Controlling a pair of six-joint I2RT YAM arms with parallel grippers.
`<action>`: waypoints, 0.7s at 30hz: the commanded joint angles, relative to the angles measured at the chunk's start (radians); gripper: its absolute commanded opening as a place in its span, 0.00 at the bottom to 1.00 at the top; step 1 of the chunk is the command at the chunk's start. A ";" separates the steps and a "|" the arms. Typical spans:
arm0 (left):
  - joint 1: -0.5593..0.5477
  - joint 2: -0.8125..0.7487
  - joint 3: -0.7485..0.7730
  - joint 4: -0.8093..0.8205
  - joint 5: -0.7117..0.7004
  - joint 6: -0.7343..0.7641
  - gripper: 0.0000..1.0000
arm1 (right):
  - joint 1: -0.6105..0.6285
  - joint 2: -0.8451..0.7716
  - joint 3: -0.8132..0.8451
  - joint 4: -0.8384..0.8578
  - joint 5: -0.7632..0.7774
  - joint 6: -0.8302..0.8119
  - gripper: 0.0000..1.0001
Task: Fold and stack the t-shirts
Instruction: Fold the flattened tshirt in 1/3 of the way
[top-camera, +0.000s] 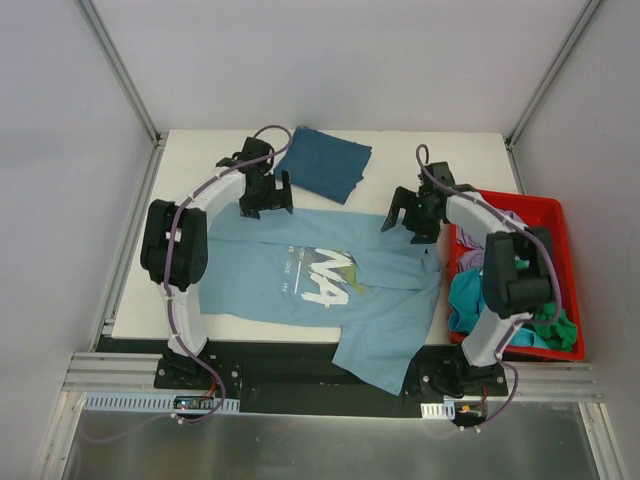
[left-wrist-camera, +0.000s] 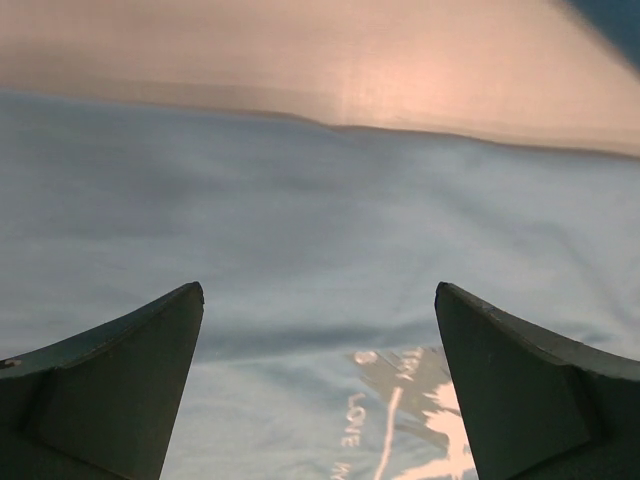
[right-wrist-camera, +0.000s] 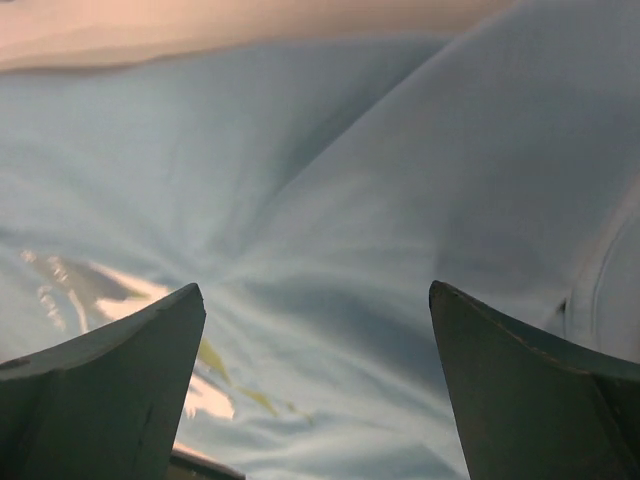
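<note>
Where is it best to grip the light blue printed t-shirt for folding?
Probably pinch the far edge of the light sky-blue cotton t-shirt from above, one end per pincer: it lies flat, print up, with the left pincer and right pincer open over that edge.

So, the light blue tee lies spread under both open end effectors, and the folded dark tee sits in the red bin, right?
No: the dark tee sits on the table, far side, not in the bin; the top view shows it.

chest print (left-wrist-camera: 400, 420) cut by bottom edge, bin tees (top-camera: 462, 297) partly behind right arm (top-camera: 508, 280)
</note>
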 joint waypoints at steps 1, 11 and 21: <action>0.103 0.091 -0.003 -0.009 0.015 -0.024 0.99 | -0.003 0.153 0.145 -0.068 0.076 -0.051 0.96; 0.197 0.228 0.089 -0.035 0.018 -0.059 0.99 | -0.052 0.388 0.390 -0.153 0.128 -0.101 0.96; 0.199 0.354 0.307 -0.072 0.148 -0.085 0.99 | -0.118 0.598 0.727 -0.323 0.149 -0.090 0.96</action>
